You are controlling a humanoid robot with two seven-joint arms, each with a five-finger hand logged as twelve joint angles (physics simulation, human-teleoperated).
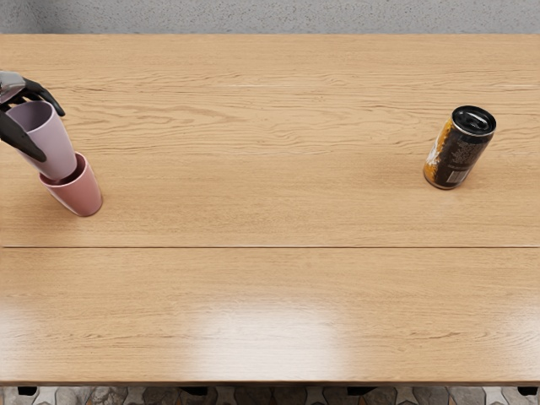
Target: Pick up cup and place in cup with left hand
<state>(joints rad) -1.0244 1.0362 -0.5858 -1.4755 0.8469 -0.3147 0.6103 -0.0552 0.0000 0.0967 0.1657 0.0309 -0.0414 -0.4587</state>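
Note:
At the left edge of the head view my left hand (38, 131) is around the upper part of a light purple cup (55, 145), dark fingers on both sides of it. A pink cup (83, 192) stands on the table directly below. The purple cup's bottom overlaps the pink cup's mouth and seems to be at or just inside its rim; how deep it sits cannot be told. Most of the hand is cut off by the picture's edge.
A black and orange drink can (460, 150) stands on the right part of the wooden table (270, 202). The table's front edge runs along the bottom of the view, and a grey speckled surface lies behind its far edge.

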